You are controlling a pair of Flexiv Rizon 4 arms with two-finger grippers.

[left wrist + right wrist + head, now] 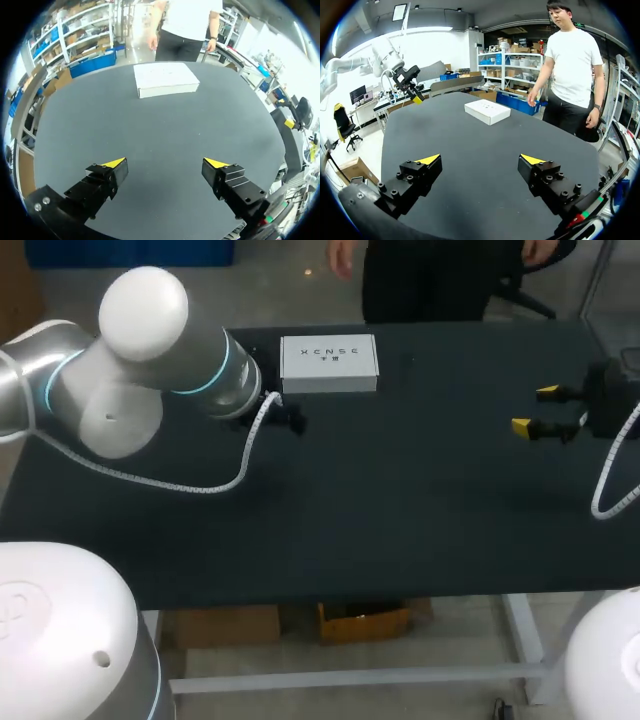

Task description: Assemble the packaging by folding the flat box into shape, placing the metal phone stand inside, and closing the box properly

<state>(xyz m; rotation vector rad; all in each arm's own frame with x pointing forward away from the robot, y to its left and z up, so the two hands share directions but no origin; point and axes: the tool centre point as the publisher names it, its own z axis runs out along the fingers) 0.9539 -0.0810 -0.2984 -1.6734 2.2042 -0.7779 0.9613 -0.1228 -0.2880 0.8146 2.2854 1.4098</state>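
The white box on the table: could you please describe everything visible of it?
The white box is a flat rectangular carton, seemingly cardboard, with small dark print on its top. It looks folded up and closed, lying flat on the black table near its far edge. Nothing rests on it; the left gripper and right gripper are open and well away. Its contents cannot be seen.

Broad matte black table [400, 510]
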